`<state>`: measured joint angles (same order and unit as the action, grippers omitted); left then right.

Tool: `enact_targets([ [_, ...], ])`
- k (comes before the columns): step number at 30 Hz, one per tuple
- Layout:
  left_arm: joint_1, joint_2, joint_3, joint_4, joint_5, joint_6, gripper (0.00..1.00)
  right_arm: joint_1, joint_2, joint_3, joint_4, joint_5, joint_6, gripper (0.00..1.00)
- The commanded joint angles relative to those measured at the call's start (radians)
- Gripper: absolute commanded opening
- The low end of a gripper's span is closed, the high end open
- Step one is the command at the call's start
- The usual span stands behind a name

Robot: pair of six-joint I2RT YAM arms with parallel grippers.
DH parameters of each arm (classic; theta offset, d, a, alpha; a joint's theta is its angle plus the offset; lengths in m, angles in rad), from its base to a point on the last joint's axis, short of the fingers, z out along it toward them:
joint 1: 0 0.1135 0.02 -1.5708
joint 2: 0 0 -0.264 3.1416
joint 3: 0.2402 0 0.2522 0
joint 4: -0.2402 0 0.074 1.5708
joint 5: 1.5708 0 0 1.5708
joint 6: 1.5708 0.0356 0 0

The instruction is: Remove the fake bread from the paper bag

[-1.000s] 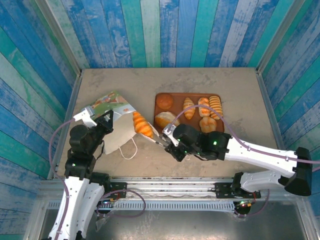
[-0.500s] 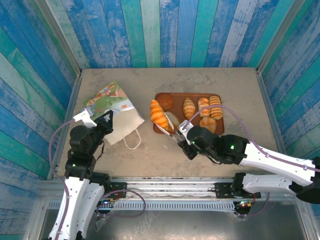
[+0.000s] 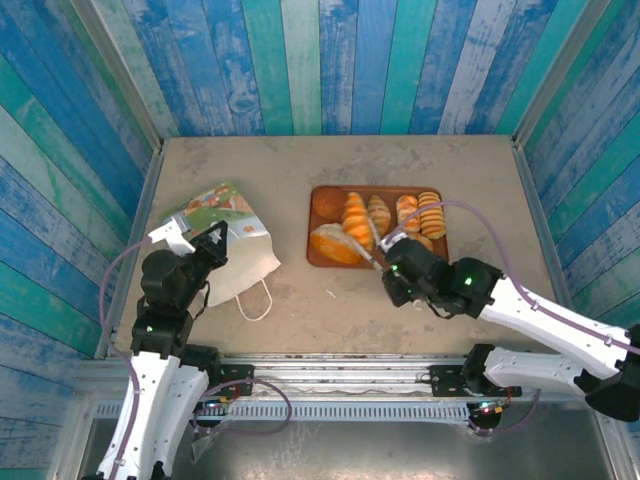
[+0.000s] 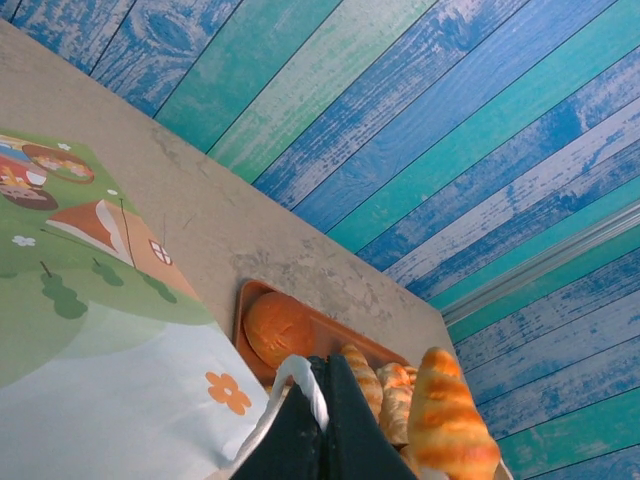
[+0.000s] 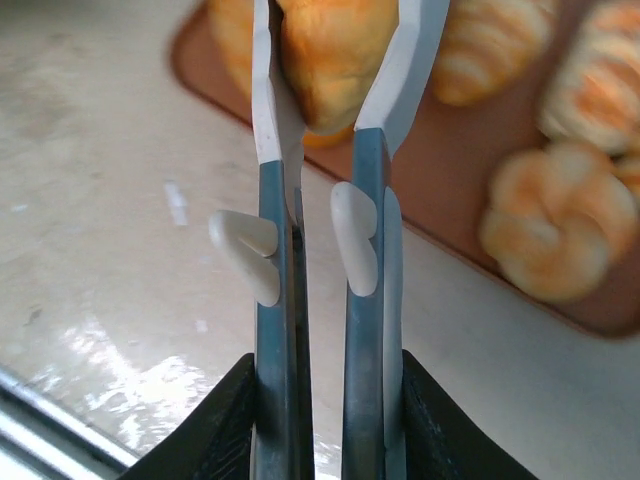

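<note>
Right gripper [image 5: 330, 70] grips a striped piece of fake bread [image 3: 354, 218] above the tray [image 3: 400, 188], where other pieces [image 3: 430, 212] lie; left gripper [image 4: 325, 400] pinches the paper bag [image 3: 225, 225]. I judge positioning, lowering and release remain.

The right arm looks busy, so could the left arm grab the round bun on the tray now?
Probably not yet: the left tool is shut on the paper bag, and the round bun lies beyond it on the tray.
</note>
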<state>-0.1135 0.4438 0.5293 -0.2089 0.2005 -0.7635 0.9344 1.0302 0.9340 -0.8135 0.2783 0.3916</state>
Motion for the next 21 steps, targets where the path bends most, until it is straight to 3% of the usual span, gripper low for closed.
enact_targets([
  [1, -0.001, -0.004, -0.014, 0.026, 0.006, 0.007, 0.0, -0.099, -0.039, -0.033, -0.072, -0.073, 0.068, 0.33],
  [10, -0.002, -0.015, -0.022, 0.013, -0.003, 0.02, 0.0, -0.142, -0.006, -0.036, -0.197, -0.251, 0.113, 0.34],
  [21, -0.002, -0.017, -0.034, 0.023, 0.005, 0.024, 0.0, -0.145, 0.125, 0.002, -0.187, -0.216, 0.141, 0.34],
])
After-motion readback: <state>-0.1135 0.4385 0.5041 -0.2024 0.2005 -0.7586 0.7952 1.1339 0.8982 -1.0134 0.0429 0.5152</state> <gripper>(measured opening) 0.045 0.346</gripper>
